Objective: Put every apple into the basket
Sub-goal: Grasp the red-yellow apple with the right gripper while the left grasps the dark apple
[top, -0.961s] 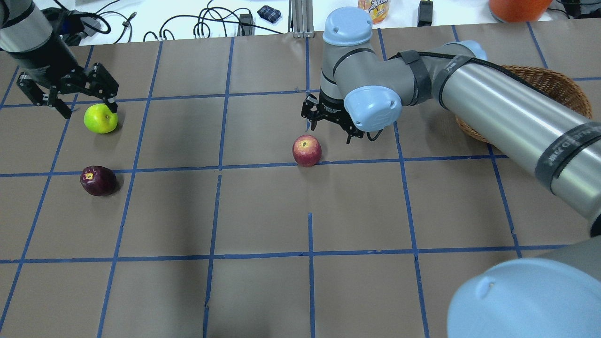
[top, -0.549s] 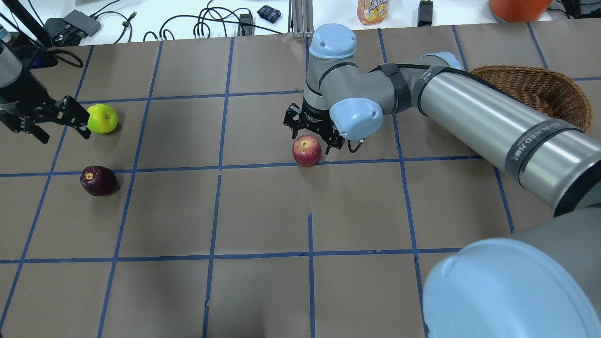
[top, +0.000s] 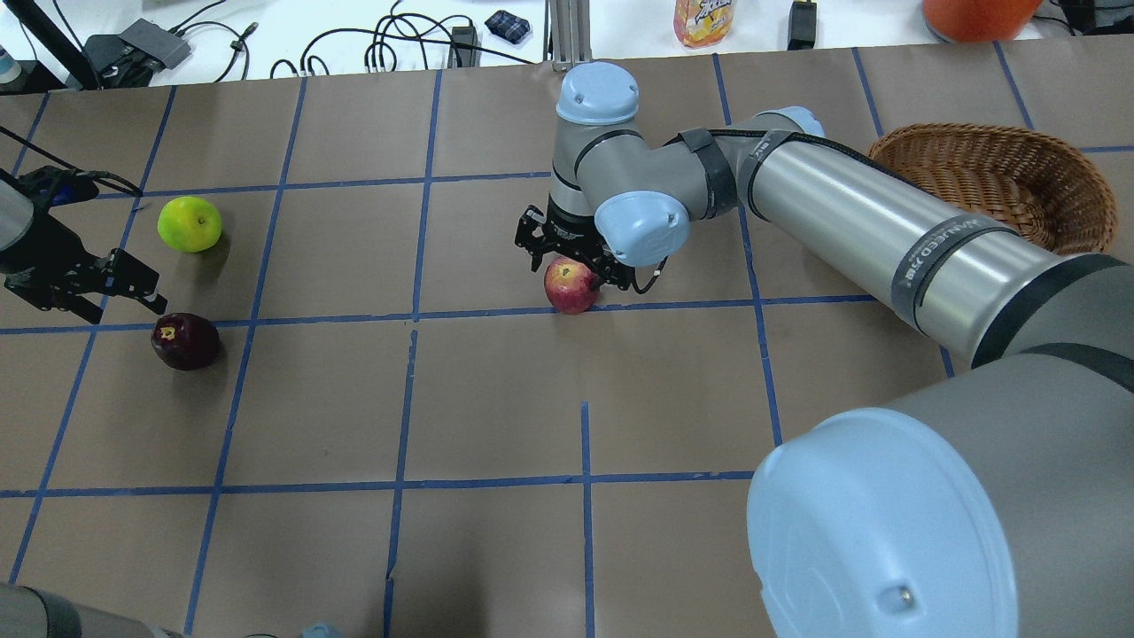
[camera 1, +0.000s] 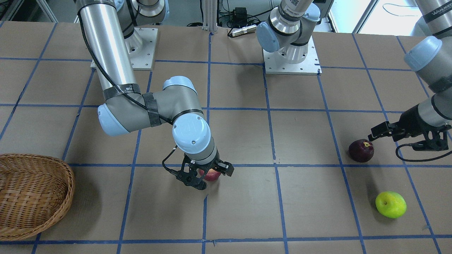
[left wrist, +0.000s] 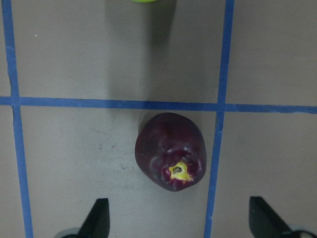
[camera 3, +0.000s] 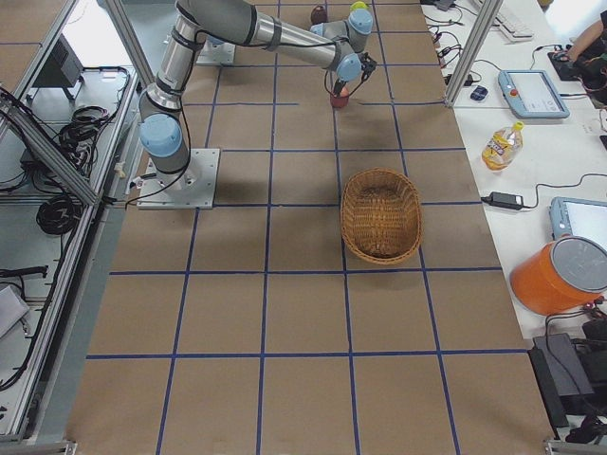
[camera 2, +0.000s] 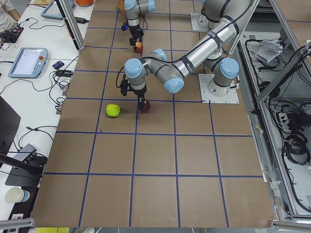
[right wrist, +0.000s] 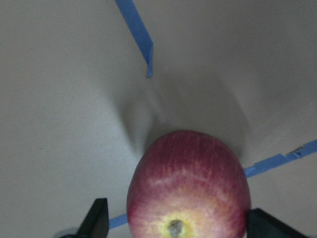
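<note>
The red apple (top: 571,288) lies near the table's middle, and my open right gripper (top: 571,261) hangs over it with a finger on either side. In the right wrist view the red apple (right wrist: 188,183) sits between the two fingertips (right wrist: 99,220). The maroon apple (top: 185,340) and the yellow-green apple (top: 190,223) lie at the left. My left gripper (top: 106,292) is open just beside the maroon apple (left wrist: 171,151), which lies ahead of its fingertips. The wicker basket (top: 1063,168) stands empty at the far right.
The right arm's long link (top: 886,230) stretches between the red apple and the basket. A white bench beyond the table's far edge holds cables, a drink bottle (top: 704,18) and an orange container (top: 974,18). The arm bases (camera 1: 291,60) are bolted at the robot's side.
My right gripper moved left and down onto the red apple, straddling it. My left gripper left the yellow-green apple and moved toward the maroon apple. The red apple has shifted slightly left.
</note>
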Tool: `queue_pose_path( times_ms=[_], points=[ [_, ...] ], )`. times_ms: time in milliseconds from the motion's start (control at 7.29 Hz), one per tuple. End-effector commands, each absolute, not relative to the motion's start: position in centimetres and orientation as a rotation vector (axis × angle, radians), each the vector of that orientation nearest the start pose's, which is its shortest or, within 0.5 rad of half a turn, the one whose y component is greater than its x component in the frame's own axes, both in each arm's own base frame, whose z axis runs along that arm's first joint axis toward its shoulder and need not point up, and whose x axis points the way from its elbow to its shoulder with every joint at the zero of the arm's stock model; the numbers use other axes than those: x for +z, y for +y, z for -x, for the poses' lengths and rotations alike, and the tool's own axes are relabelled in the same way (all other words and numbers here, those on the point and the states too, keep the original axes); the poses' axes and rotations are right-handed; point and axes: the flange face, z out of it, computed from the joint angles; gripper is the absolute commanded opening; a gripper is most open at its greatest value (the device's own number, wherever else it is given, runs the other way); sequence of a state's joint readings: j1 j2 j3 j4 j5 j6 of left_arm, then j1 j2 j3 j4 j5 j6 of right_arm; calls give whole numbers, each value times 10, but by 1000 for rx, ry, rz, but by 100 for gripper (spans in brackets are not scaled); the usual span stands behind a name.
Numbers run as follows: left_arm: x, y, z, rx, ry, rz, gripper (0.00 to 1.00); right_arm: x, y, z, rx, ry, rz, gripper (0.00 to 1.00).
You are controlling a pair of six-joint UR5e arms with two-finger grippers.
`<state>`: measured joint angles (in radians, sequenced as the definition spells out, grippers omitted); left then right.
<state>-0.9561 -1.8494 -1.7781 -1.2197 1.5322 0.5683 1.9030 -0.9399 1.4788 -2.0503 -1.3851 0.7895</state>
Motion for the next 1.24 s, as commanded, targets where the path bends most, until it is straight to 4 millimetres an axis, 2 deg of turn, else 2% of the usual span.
queue_pose_path(
  times_ms=[0,137,275,412,686,824,961,1098],
  points=[
    [256,-526,-198,137,3247,82,100,190,-594,-367,244,2936,-691,100],
    [252,-525,-196,150,3248,122,100,190,-595,-367,240,2935,-691,100],
    [248,-526,-197,141,3246,124,100,202,-598,-366,233,2929,-696,100],
    [231,-523,-193,158,3271,128,100,218,-600,-366,251,2938,-700,100],
    [208,-516,-186,73,3262,124,100,219,-601,-368,275,2946,-704,100],
    [207,-515,-185,78,3262,120,100,219,-600,-368,286,2948,-706,100],
    [206,-515,-185,84,3263,112,100,206,-599,-367,309,2953,-710,100],
    [205,-515,-185,84,3265,107,81,189,-602,-369,330,2957,-722,100]
  ],
)
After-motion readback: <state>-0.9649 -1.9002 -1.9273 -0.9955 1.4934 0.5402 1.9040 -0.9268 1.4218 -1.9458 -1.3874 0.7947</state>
